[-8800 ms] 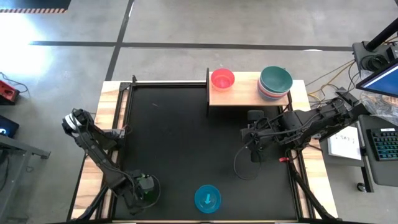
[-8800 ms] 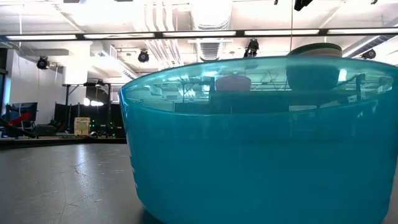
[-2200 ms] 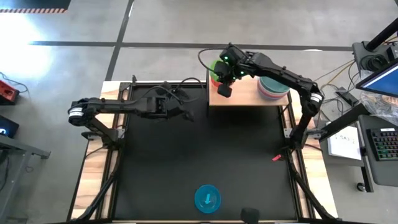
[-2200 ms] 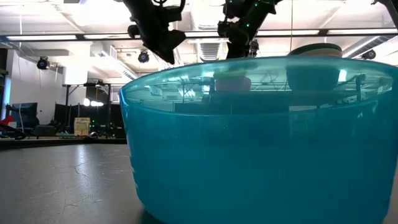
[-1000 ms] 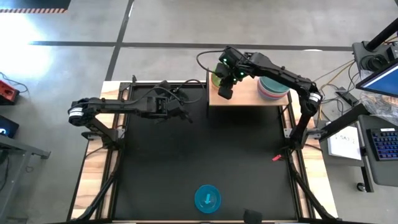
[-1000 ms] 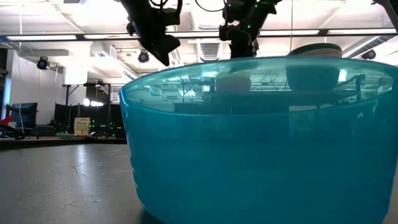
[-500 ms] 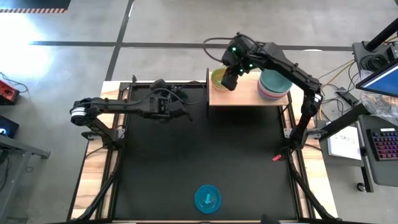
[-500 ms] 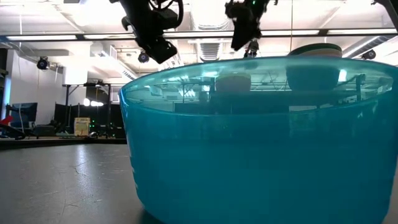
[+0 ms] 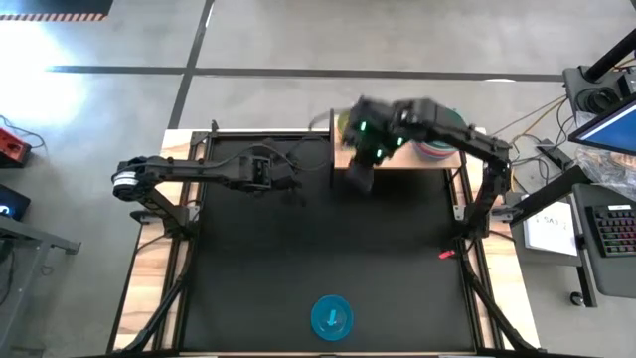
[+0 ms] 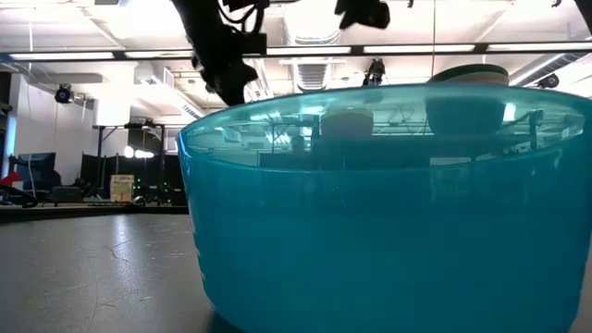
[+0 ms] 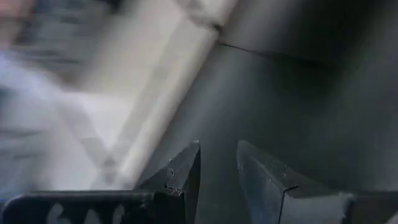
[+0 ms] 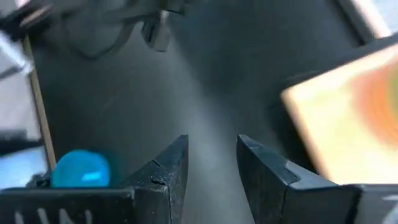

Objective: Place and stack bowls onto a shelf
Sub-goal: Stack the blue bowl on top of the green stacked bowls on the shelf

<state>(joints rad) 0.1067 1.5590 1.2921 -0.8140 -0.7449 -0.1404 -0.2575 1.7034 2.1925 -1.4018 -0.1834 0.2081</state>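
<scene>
The pale wood shelf [image 9: 397, 157] stands at the table's far right. On its left end a green bowl [image 9: 343, 123] sits nested in a red one, half hidden by my blurred right arm. On its right end is a stack topped by a teal bowl [image 9: 444, 131]. A cyan bowl [image 9: 331, 317] rests on its base near the table's near edge and fills the low view [image 10: 388, 203]. My right gripper [image 9: 358, 177] hangs over the table beside the shelf's near left corner, open and holding nothing [image 12: 211, 165]. My left gripper [image 9: 293, 191], open a little [image 11: 217, 168], hovers left of the shelf.
The black tabletop [image 9: 298, 259] lies bare between the shelf and the cyan bowl. Thin black supports hold the shelf up at its left end [image 9: 332, 149]. A desk with a keyboard [image 9: 611, 224] stands past the table's right edge.
My right gripper has risen from the green bowl on the shelf's left end, then swung fast toward the near edge, and now hangs off the shelf's near left corner. The green bowl has stayed nested in the red one.
</scene>
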